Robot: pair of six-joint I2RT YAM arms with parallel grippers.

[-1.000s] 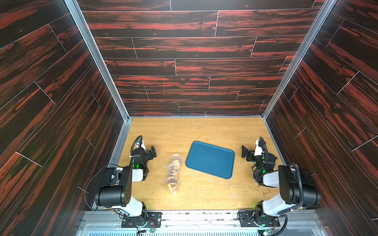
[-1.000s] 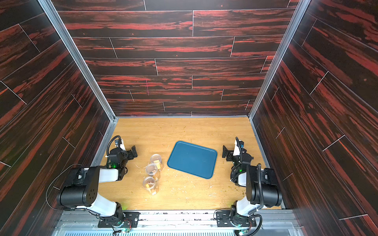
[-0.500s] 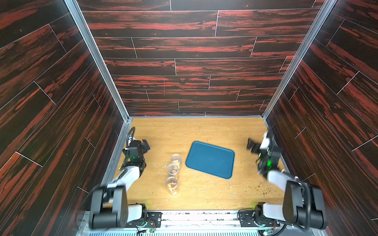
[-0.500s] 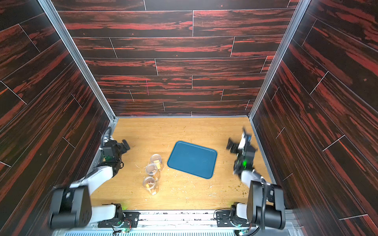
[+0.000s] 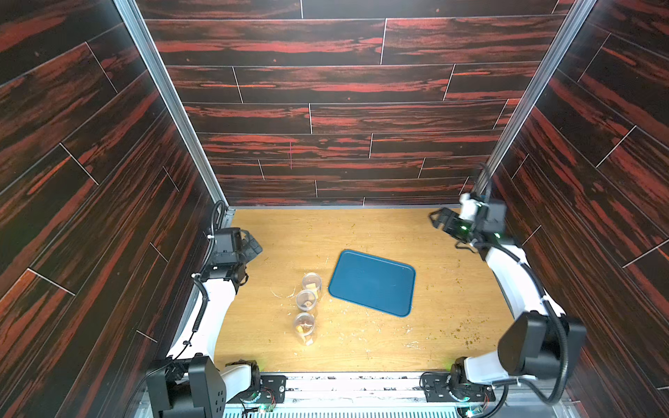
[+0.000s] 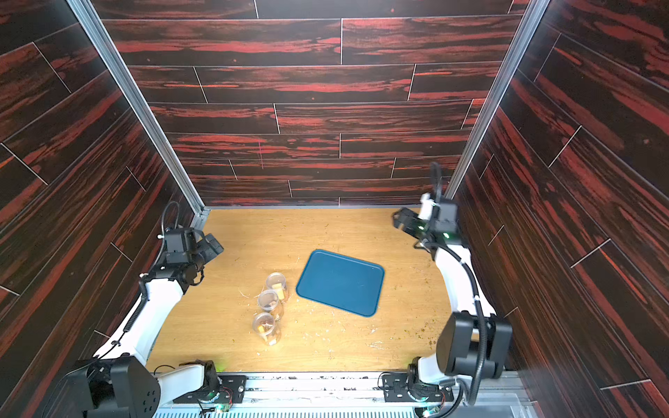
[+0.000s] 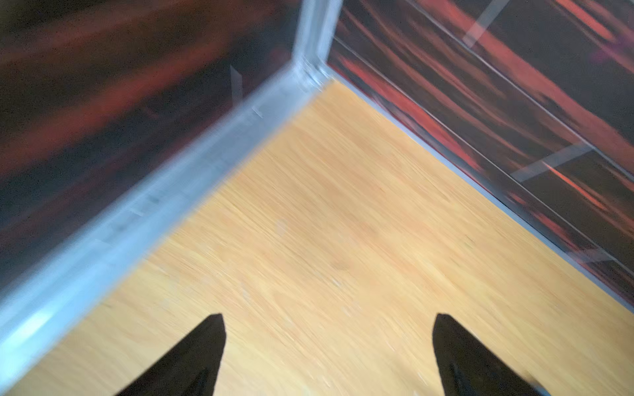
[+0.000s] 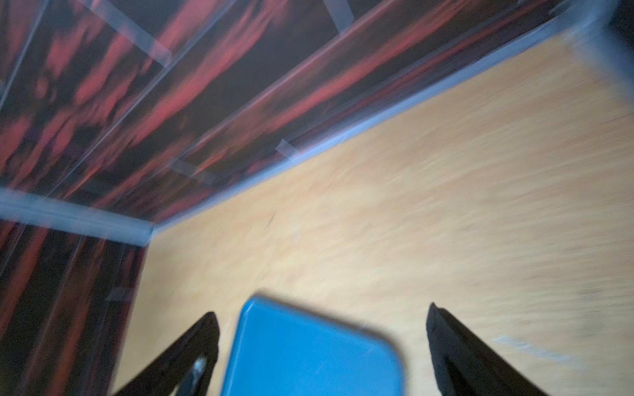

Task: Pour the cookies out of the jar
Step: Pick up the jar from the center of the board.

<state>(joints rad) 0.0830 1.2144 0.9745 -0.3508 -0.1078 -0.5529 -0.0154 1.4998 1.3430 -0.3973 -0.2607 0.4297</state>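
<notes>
Three clear jars stand in a row left of the table's middle in both top views: the far jar (image 5: 311, 281) (image 6: 276, 283), the middle jar (image 5: 306, 300) and the near jar (image 5: 304, 324). Small tan and yellowish cookies (image 5: 301, 328) lie inside them. My left gripper (image 5: 255, 247) (image 6: 215, 246) hangs open near the left wall, apart from the jars. In the left wrist view the left gripper (image 7: 330, 317) has only bare wood between its fingers. My right gripper (image 5: 436, 219) (image 8: 321, 310) is open, high by the far right corner, holding nothing.
A blue tray (image 5: 373, 284) (image 6: 340, 282) lies just right of the jars, and its corner (image 8: 308, 349) shows in the right wrist view. Crumbs (image 5: 463, 338) are scattered over the wooden table. Dark red walls close in on three sides, close to both grippers.
Both arms have unfolded from low positions near the front and risen; the grippers moved away toward the far corners. Jars and tray have not moved.
</notes>
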